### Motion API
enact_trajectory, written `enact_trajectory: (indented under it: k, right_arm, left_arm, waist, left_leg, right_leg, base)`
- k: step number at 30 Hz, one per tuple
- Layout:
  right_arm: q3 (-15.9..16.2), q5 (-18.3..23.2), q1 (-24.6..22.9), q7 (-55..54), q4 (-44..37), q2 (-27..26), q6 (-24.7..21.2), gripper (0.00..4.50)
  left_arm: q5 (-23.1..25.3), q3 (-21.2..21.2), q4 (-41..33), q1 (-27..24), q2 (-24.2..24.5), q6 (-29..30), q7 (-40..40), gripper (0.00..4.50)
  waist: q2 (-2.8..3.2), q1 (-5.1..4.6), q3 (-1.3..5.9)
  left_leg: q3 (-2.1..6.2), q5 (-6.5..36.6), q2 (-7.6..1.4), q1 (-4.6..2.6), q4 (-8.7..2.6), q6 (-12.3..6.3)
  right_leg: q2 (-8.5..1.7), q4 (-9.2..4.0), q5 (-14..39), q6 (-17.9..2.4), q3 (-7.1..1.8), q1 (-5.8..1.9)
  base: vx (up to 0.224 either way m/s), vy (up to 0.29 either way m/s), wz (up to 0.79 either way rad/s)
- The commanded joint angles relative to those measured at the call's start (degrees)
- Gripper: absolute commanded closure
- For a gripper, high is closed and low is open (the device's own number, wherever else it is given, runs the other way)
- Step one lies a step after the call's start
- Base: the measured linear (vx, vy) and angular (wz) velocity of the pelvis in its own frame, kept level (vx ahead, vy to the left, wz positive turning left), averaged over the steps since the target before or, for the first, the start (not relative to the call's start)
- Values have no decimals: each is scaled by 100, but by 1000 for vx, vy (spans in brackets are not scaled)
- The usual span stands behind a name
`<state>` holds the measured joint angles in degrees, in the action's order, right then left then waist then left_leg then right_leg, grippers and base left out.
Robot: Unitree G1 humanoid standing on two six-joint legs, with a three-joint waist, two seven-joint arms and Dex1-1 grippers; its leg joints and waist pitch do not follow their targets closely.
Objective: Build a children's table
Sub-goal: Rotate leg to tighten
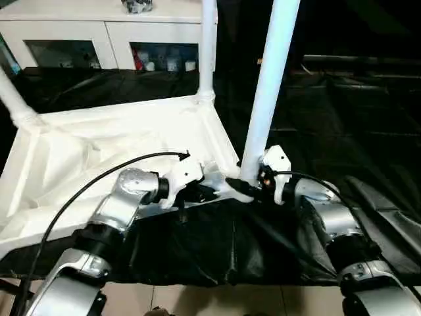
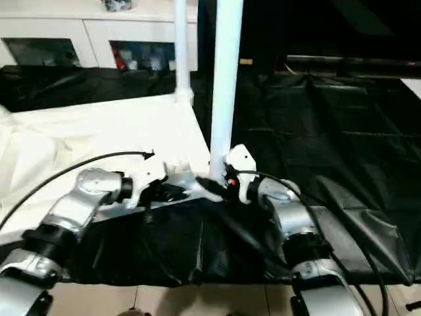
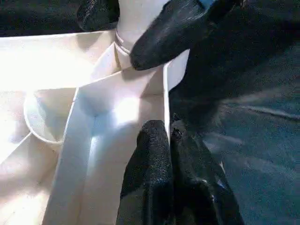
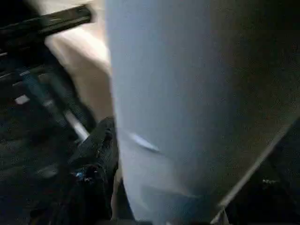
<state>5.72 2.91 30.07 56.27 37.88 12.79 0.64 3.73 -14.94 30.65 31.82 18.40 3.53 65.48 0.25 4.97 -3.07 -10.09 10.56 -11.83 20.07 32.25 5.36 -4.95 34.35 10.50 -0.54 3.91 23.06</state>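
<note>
A room set up as a work area: black cloth covers the worktop before a white glass-doored cabinet.

The children's table looks like smooth white plastic with a faint sheen, its round leg glossier, centre of frame; the worktop wears wrinkled black cloth, slightly shiny at the folds; forearms at lower right are brushed silver metal; the left claw has matt, finely grained black fingers; the cabinet, upper left, has glass doors.
</note>
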Motion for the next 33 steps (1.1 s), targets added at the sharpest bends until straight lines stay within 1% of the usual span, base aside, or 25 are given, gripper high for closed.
enact_trajectory:
  k: [1,3,4,5,6,7,9,11,13,16,18,20,22,24,25,26,27,28,29,30,31,32,33]
  right_arm:
    - [514,-6,-162,558,24,-85,-287,158]
    - [555,9,-171,706,-14,-43,-347,158]
    - [637,29,-199,964,-79,32,-425,158]
    - [661,66,-209,1105,-99,52,-507,173]
    - [681,98,-224,1220,-129,69,-560,173]
    - [682,114,-232,1285,-146,72,-588,173]
    - [713,113,-247,1376,-171,85,-613,205]
    - [826,128,-295,1585,-254,138,-668,210]
    - [890,148,-323,1684,-321,163,-708,218]
    - [916,186,-354,1791,-450,164,-816,221]
    - [913,189,-367,1793,-472,156,-833,221]
    - [848,177,-400,1627,-485,97,-813,221]
    - [818,175,-415,1551,-495,71,-809,221]
    - [644,52,-378,743,-351,-127,-730,221]
    - [518,13,-334,260,-247,-263,-785,223]
    - [258,-34,-238,-679,-45,-557,-840,223]
    - [258,-34,-238,-679,-45,-557,-840,229]
    - [249,-33,-234,-712,-38,-568,-840,229]
    - [24,13,-150,-1397,98,-851,-896,236]
    - [-86,-23,-53,-1950,247,-1067,-824,241]
    - [-145,-51,14,-2286,347,-1201,-774,245]
    - [-231,-62,128,-2720,493,-1386,-727,245]
    - [-269,-76,191,-2936,570,-1456,-727,247]
  left_arm:
    - [-111,-173,-198,19,-54,-89,185,450]
    - [-130,-171,-216,2,-5,-91,263,450]
    - [-164,-171,-258,-33,94,-89,396,450]
    - [-182,-166,-269,-45,144,-83,449,450]
    - [-195,-157,-282,-55,189,-78,488,450]
    - [-204,-151,-284,-58,212,-81,507,450]
    - [-217,-137,-293,-66,253,-78,543,450]
    - [-261,-119,-357,-102,349,-26,638,450]
    - [-283,-117,-398,-135,419,4,712,450]
    - [-315,-113,-428,-171,494,47,785,450]
    - [-317,-109,-436,-180,478,74,755,450]
    - [-265,-93,-387,-154,375,105,553,450]
    - [-240,-94,-360,-139,336,106,463,450]
    - [-137,-95,-231,-36,132,222,4,450]
    - [-108,-84,-176,24,-2,310,-222,450]
    - [-8,-80,-24,168,-299,450,-717,450]
    - [-8,-80,-24,168,-299,450,-717,450]
    - [-2,-81,-17,174,-311,453,-737,450]
    - [130,-119,142,309,-607,534,-1182,450]
    - [201,-147,279,419,-874,589,-1499,450]
    - [237,-162,365,489,-1041,622,-1682,450]
    - [289,-174,481,584,-1254,650,-1951,450]
    - [318,-185,525,623,-1330,642,-2056,450]
  waist:
    - [15,5,246]
    - [23,5,242]
    - [17,4,220]
    - [18,4,227]
    - [-4,-1,206]
    - [17,11,215]
    - [11,6,203]
    - [11,13,190]
    - [2,8,196]
    - [6,8,189]
    - [6,11,196]
    - [9,11,194]
    - [4,9,188]
    - [-16,4,192]
    - [-5,2,177]
    - [-16,-26,167]
    - [-12,-35,151]
    - [-12,-33,157]
    - [-18,-39,148]
    - [3,-51,148]
    - [5,-64,158]
    - [-6,-73,175]
    - [0,-67,182]
  left_leg:
    - [9,1545,-154,9,-404,-326]
    - [3,1431,-152,14,-401,-346]
    - [2,1416,-147,21,-404,-354]
    - [1,1360,-149,25,-400,-375]
    - [-4,1349,-149,31,-407,-396]
    - [-3,1318,-155,22,-405,-410]
    - [-5,1295,-160,20,-411,-413]
    - [-6,1339,-164,12,-423,-387]
    - [-5,1343,-162,16,-427,-373]
    - [-7,1357,-162,11,-434,-353]
    - [-8,1295,-163,11,-431,-350]
    - [-10,1266,-160,16,-428,-341]
    - [-10,1302,-159,19,-434,-336]
    - [-13,1327,-164,3,-437,-308]
    - [-9,1377,-162,-1,-446,-275]
    - [8,1618,-145,-37,-467,-124]
    - [11,1675,-142,-53,-477,-70]
    - [35,1792,-131,-65,-479,-42]
    - [33,1813,-140,-56,-486,-67]
    - [36,1818,-137,-51,-490,-46]
    - [50,1886,-124,-75,-486,20]
    - [40,1809,-115,-68,-479,27]
    - [36,1749,-116,-70,-477,11]
  right_leg:
    - [-293,-440,1479,-1213,-248,-265]
    - [-290,-431,1349,-1267,-248,-256]
    - [-283,-429,1314,-1289,-246,-256]
    - [-287,-415,1258,-1302,-244,-265]
    - [-286,-425,1258,-1304,-245,-257]
    - [-294,-420,1237,-1323,-247,-258]
    - [-288,-416,1183,-1353,-246,-250]
    - [-298,-429,1274,-1331,-249,-244]
    - [-302,-428,1310,-1315,-250,-254]
    - [-305,-444,1447,-1266,-255,-245]
    - [-304,-436,1387,-1274,-257,-248]
    - [-310,-440,1355,-1292,-257,-250]
    - [-309,-449,1430,-1268,-257,-251]
    - [-314,-461,1548,-1229,-268,-237]
    - [-322,-470,1657,-1217,-271,-224]
    - [-337,-536,2285,-1043,-271,-204]
    - [-336,-561,2479,-976,-276,-176]
    - [-351,-592,2798,-844,-264,-182]
    - [-354,-623,2860,-763,-279,-162]
    - [-346,-623,2892,-735,-278,-153]
    - [-348,-638,3023,-683,-258,-148]
    - [-341,-640,2895,-665,-269,-145]
    - [-332,-630,2690,-701,-273,-139]
  base:
    - [0,0,0]
    - [0,0,0]
    - [0,0,0]
    - [0,0,0]
    - [0,0,0]
    - [0,0,0]
    - [0,0,0]
    - [0,0,0]
    - [0,0,0]
    - [0,0,0]
    - [0,0,0]
    - [0,0,0]
    - [0,0,0]
    - [0,0,0]
    - [0,0,0]
    - [0,0,0]
    - [0,0,0]
    - [0,0,0]
    - [0,0,0]
    - [0,0,0]
    - [0,0,0]
    - [0,0,0]
    - [0,0,0]
